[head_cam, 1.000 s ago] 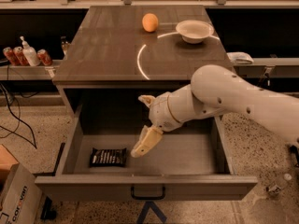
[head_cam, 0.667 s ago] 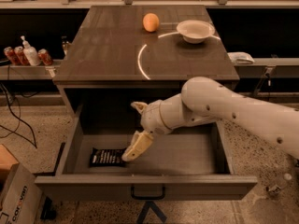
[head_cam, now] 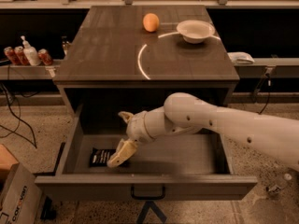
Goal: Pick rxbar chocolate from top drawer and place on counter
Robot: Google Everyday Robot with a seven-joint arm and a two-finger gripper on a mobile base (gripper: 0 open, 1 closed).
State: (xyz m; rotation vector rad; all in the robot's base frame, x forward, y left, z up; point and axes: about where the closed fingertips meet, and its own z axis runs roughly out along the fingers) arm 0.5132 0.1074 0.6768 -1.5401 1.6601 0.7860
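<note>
The top drawer (head_cam: 145, 183) is standing pulled out below the cabinet's dark, glossy surface (head_cam: 112, 55), and the white arm is reaching into it from the right. The claw (head_cam: 116, 139) is hanging inside the left part of the drawer with its two beige fingers (head_cam: 122, 153) spread well apart, gripping nothing. The lower finger is pointing down and overlapping the right end of the rxbar chocolate (head_cam: 101, 157), which is lying flat on the drawer floor near the front left corner. Its black wrapper is showing white lettering that I cannot read. Up on the surface, an orange (head_cam: 151, 22) and a white bowl (head_cam: 195, 31) are sitting near the far edge, apart from each other. A cardboard box (head_cam: 16, 202) with partly readable dark print is sitting on the floor at the lower left
</note>
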